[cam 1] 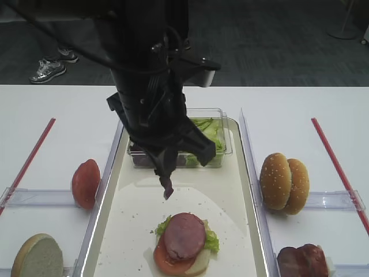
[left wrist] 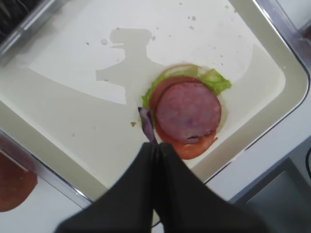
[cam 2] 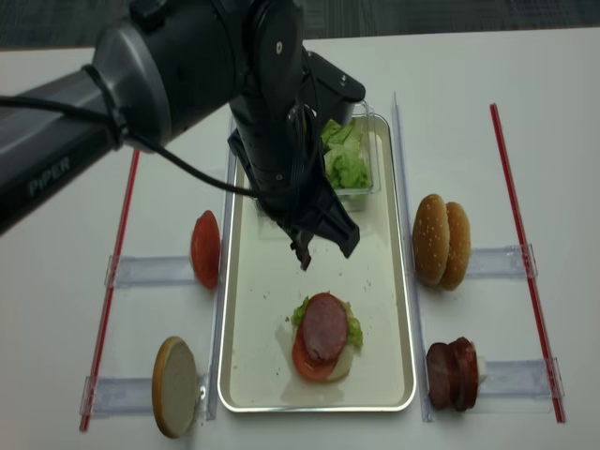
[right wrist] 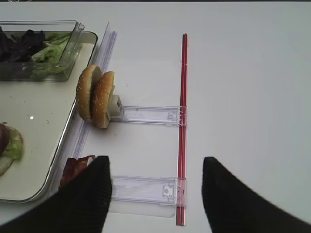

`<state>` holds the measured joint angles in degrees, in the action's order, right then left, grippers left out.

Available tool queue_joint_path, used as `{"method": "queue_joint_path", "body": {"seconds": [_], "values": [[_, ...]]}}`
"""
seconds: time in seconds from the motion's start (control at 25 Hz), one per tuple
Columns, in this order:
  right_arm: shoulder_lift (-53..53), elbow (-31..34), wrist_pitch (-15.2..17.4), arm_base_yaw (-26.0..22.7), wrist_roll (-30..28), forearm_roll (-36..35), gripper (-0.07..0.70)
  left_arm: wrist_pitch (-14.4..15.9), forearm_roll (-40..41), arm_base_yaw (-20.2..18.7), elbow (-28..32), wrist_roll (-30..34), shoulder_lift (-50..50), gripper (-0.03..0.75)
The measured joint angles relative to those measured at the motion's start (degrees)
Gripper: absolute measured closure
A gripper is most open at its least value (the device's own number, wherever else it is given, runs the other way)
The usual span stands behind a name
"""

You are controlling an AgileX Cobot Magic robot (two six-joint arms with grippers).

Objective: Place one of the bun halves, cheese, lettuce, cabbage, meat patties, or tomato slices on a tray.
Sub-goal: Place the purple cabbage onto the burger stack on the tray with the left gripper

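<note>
Cabbage (left wrist: 146, 124) hangs pinched above tray (cam 1: 242, 231), seemingly beside stacked meat (left wrist: 188, 112).

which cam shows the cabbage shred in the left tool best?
Left wrist: the cabbage shred sticks out of the shut left tool against the pale tray. Both high views show a small dark sliver. Right wrist misses it.

Cream tray (cam 2: 246, 375), shiny rim. Pink meat (cam 1: 184, 235) over red tomato (cam 1: 167, 261) and green lettuce (cam 1: 211, 239). Purple cabbage (left wrist: 146, 124) shred. Golden, seeded buns (cam 1: 283, 182) right; red strips (cam 1: 337, 166).
</note>
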<state>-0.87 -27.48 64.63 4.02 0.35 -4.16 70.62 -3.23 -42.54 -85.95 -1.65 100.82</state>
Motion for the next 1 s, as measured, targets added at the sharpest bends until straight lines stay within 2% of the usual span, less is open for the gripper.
{"method": "queue_joint_path", "body": {"seconds": [0.36,1.0], "values": [[0.0,0.0,0.0,0.0,0.0,-0.02,0.186,-0.19,0.0,-2.56,5.73,0.13,-1.79,0.735],[0.0,0.0,0.0,0.0,-0.35,-0.02,0.186,-0.45,1.59,-3.1,5.84,0.23,-0.42,0.735]]}}
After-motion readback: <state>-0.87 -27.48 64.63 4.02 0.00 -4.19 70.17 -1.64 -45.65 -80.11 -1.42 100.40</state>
